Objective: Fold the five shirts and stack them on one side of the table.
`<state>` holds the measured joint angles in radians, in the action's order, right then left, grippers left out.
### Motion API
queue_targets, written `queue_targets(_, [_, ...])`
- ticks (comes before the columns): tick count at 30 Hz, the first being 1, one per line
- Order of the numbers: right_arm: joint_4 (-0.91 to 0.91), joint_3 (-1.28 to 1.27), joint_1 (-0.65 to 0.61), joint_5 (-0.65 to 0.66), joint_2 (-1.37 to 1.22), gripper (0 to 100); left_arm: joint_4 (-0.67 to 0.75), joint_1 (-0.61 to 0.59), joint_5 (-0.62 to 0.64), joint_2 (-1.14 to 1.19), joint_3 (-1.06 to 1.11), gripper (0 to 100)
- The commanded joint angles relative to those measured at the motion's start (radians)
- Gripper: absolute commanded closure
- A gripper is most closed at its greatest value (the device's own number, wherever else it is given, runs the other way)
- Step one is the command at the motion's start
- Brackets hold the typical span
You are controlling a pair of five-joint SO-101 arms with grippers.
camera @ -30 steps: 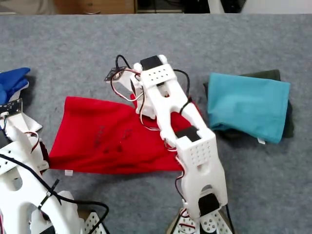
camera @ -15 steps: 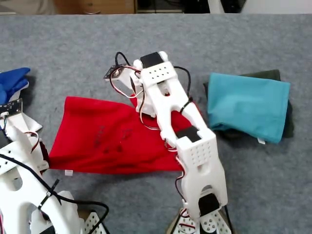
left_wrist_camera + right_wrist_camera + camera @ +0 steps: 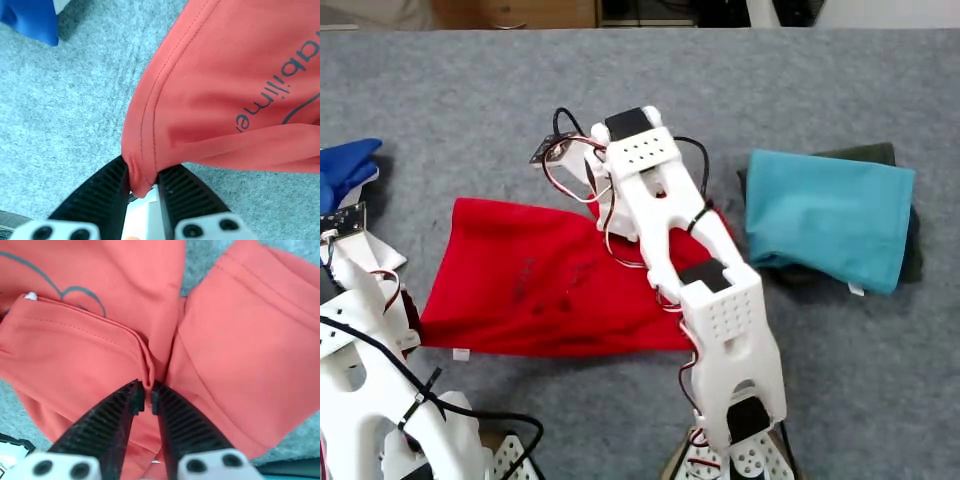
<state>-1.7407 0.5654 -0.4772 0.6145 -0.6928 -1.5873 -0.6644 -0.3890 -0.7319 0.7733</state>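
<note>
Red shirt [image 3: 540,290]: you lose its right end under the right arm [image 3: 720,320].
Dark green shirt [image 3: 868,153]: the teal shirt [image 3: 825,215] covers most of it; you see just its far and right rim.
Blue shirt [image 3: 345,165]: cut off by the left edge.
Left arm [image 3: 360,400]: cut off at the near-left corner.

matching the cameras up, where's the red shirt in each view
High view: red shirt spread mid-table, left of the teal shirt.
Left wrist view: red shirt, corner clamped in the left jaws.
Right wrist view: red shirt, a fold pinched in the right jaws.
Shared landmark: the shirt's dark print.
</note>
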Motion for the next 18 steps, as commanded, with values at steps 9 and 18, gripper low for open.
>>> queue_targets(9, [-0.044, 0.182, -0.012, -0.071, 0.165, 99.8, -0.014, 0.009, -0.005, -0.007, -0.095, 98])
queue_targets(18, [-0.041, 0.236, -0.012, -0.112, 0.588, 99.8, -0.143, 0.018, 0.146, -0.005, -0.437, 98])
